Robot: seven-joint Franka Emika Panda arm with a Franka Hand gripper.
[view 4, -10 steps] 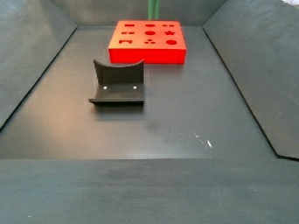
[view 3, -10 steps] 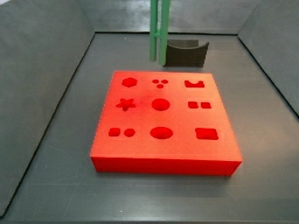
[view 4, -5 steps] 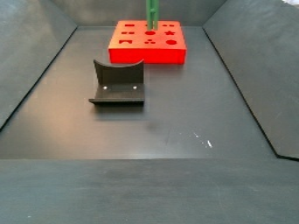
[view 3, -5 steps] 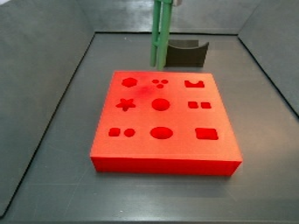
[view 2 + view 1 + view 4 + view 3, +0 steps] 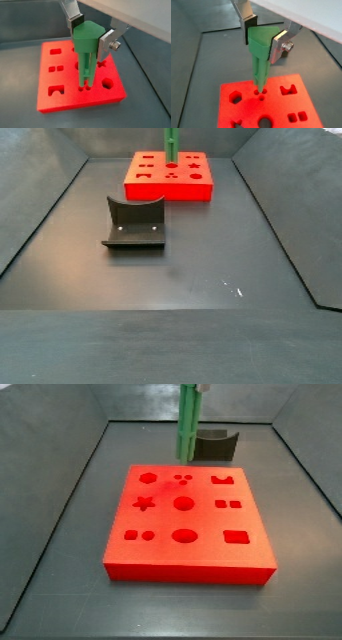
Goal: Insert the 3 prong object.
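We see a dark grey floor (image 5: 187, 278) boxed in by grey walls (image 5: 80, 402) that slope up on the sides and back. On it lies a red block (image 5: 187, 524), flat, with shaped holes cut in its top: a star, circles, squares, a hexagon and a trio of small round holes (image 5: 182, 479). In a side view the fixture (image 5: 134, 223) stands on the floor well apart from the block, nearer the camera; in a side view it (image 5: 214, 444) sits just behind the block's far edge.

The gripper (image 5: 264, 40) hangs above the block, its body out of both side views. In both wrist views its silver fingers (image 5: 249, 22) stand a narrow way apart, closed onto the wide head of the 3 prong object (image 5: 260, 55), one plate on each flank. We see the same clamp in a wrist view (image 5: 89, 42), with a screw showing on the finger (image 5: 110, 44).

The object points straight down. In both side views it shows as an upright green bar (image 5: 189, 424) above the block's far end (image 5: 171, 146). Its rod tips (image 5: 85, 85) are still above the block, short of the three small holes.
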